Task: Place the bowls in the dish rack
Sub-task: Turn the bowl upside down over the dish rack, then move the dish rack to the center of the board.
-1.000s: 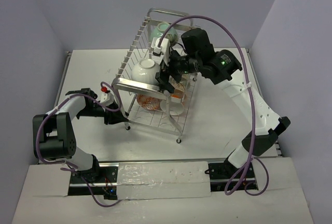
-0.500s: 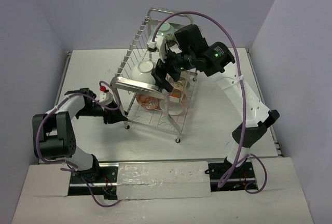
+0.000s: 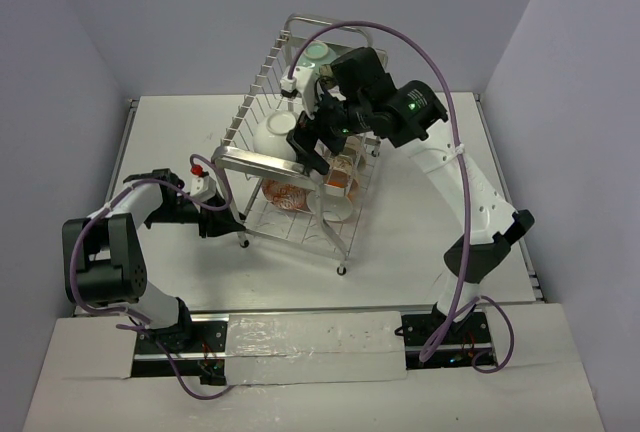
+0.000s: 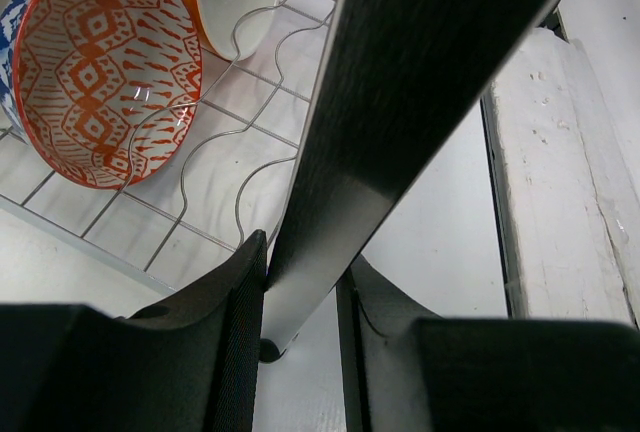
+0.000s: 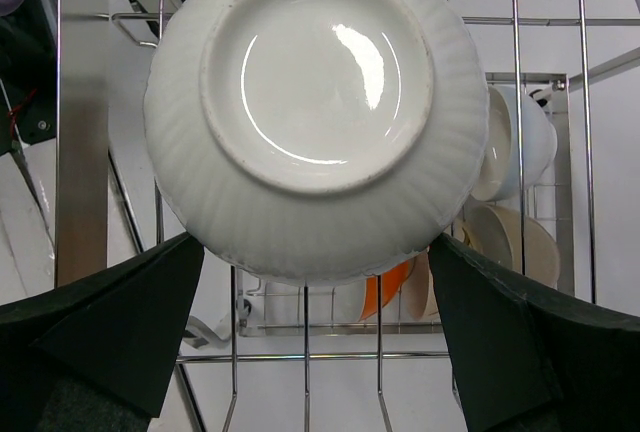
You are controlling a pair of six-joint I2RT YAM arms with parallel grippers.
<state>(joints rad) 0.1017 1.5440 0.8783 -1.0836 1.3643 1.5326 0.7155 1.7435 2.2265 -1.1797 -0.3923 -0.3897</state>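
The dish rack [image 3: 262, 74] stands mid-table. My left gripper [image 3: 232, 224] is shut on its near-left leg [image 4: 380, 132], clamped between both pads [image 4: 300, 272]. A white ribbed bowl [image 3: 273, 136] stands on edge in the upper tier, its foot facing my right gripper [image 3: 310, 150]. That gripper is open, fingertips [image 5: 190, 252] at the flanks of the white bowl [image 5: 315, 102]; I cannot tell if they touch. An orange-red patterned bowl [image 4: 100, 67] leans in the lower tier. A mint green bowl [image 3: 315, 52] sits at the far end on top.
More white bowls [image 5: 510, 142] and an orange-sided one [image 5: 390, 287] stand in the lower tier beneath the rack wires [image 5: 305, 357]. The right arm's purple cable [image 3: 400, 37] arches over the rack. Walls close in left, right and behind.
My right arm has moved only slightly over the upper tier, its gripper still open at the white ribbed bowl. The left gripper has kept its hold on the leg.
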